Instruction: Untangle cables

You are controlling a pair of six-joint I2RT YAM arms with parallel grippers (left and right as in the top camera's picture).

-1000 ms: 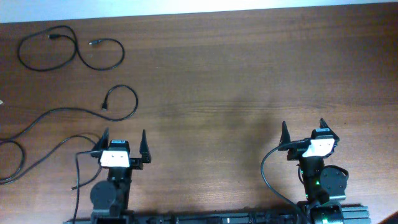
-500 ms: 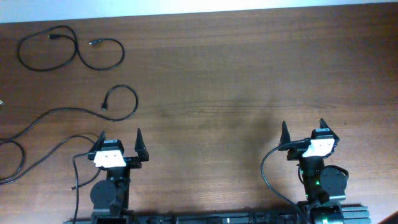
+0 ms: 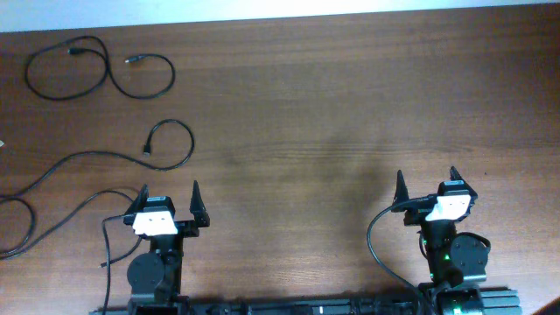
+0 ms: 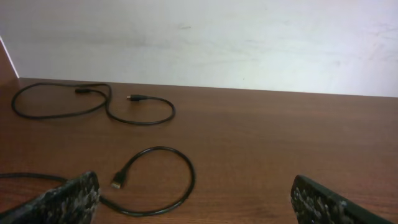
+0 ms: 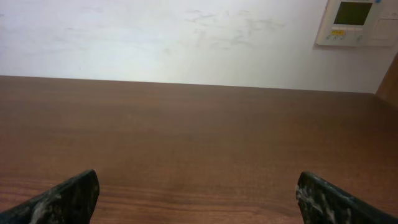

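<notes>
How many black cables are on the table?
2 for certain: a double-looped cable at the far left corner, and a hooked cable ahead of the left gripper. Strands crossing the left edge may be a third.

Office-like: wall thermostat [image 5: 354, 22], wooden table [image 3: 306, 105]

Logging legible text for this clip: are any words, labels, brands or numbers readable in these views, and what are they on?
No text can be read in any view.
Wall panel, right wrist view: a greenish screen with small markings below it, too blurred to read.
Cables and table: no print visible.
</notes>
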